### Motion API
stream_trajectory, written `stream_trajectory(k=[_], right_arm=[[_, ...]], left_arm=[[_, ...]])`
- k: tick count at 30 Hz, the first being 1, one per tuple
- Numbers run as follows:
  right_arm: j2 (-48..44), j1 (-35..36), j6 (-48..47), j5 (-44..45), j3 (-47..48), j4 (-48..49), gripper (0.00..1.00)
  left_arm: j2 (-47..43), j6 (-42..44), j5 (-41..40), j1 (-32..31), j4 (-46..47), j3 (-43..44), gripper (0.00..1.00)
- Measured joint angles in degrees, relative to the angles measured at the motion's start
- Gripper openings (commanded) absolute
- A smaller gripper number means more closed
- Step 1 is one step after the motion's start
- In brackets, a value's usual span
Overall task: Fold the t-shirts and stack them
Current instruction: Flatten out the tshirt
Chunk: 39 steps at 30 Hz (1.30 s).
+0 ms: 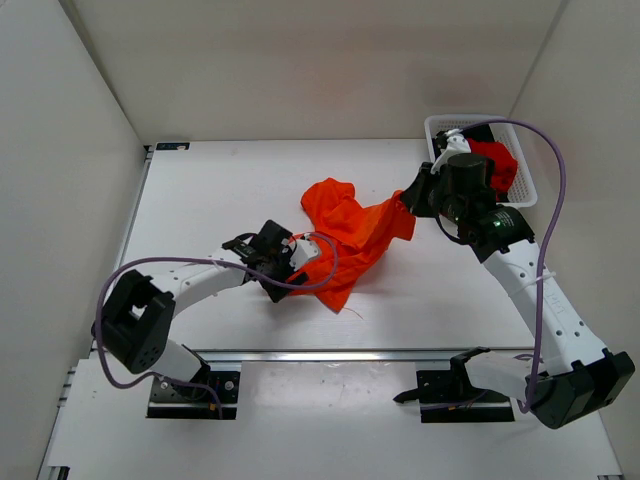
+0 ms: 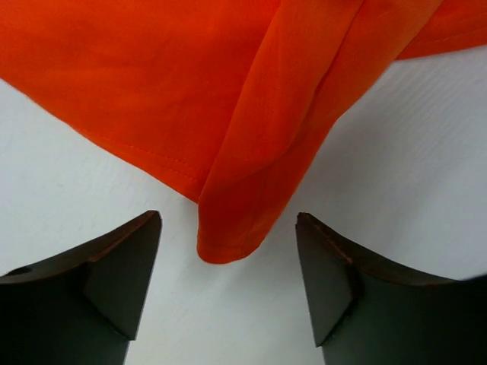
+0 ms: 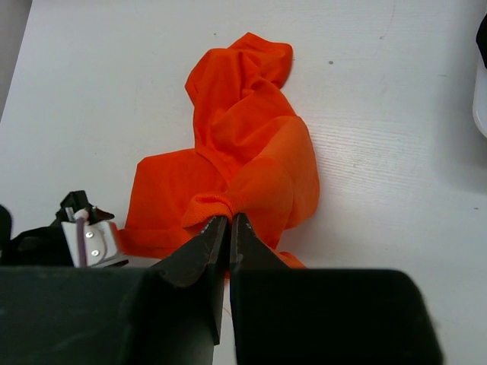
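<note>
One bright orange cloth t-shirt (image 1: 345, 230) is lying crumpled on the white tabletop (image 1: 210, 190), roughly at its middle. It is bunching narrow at the far end and spreading wider toward the near side.

The right gripper (image 1: 406, 202) is meeting the shirt at its right edge. Its dark fingers (image 3: 204, 245) are pressing tight together, with a small wad of orange fabric pinched between their tips. The rest of the garment is trailing away from that pinch across the table.

The left gripper (image 1: 288, 260) is sitting low at the shirt's near-left edge. Its jaws are standing wide apart and gripping nothing. In the left wrist view, a folded corner of the orange hem is hanging down between the two dark fingers (image 2: 114, 266), reaching in past their tips and clear of both pads. Bare white table is showing on either side of it.

Toward the far right corner, a white plastic mesh basket (image 1: 475, 120) is resting on the table with a red cloth t-shirt (image 1: 497, 165) heaped inside it. The right arm is partly hiding both. Whether anything else is lying in the basket, I cannot tell.
</note>
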Motion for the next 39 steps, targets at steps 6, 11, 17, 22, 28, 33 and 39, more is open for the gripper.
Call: stream_trajectory(k=[6,11,17,22,28,33,39], right_arm=[[-0.57,-0.50,0.00,-0.74,-0.13,1.03,0.00],[-0.83,-1.09,0.00,-1.66,-0.63,1.46,0.00],[-0.46,-4.90,0.20,-5.29,-2.14,2.54,0.00],[9.31,-7.82,-3.39,-6.84,12.00,-2.56,0.00],[18.67,-16.09,-5.64,-9.75,35.32,-0.87,0.00],[13.07,-17.57,-5.99,-10.32,34.88,2.95,0.00],[-5.75,-8.09,-4.35,-9.31,3.06,4.24,0.00]], left_arm=[[6.32,-0.59,0.57,1.60,-0.74,0.04,0.50],[6.32,-1.73,2.16,1.20,-1.42,0.72,0.00],[4.90,-5.44,3.37,5.97,-4.24,7.28,0.00],[4.37,-9.07,1.33,17.05,-3.87,26.16,0.00],[6.43,-12.50,-3.32,28.92,0.20,59.82,0.00],[-4.11,-9.18,-5.66,25.14,4.83,57.00,0.00],[-22.75,-5.31,-7.63,20.41,5.22,26.03,0.00]])
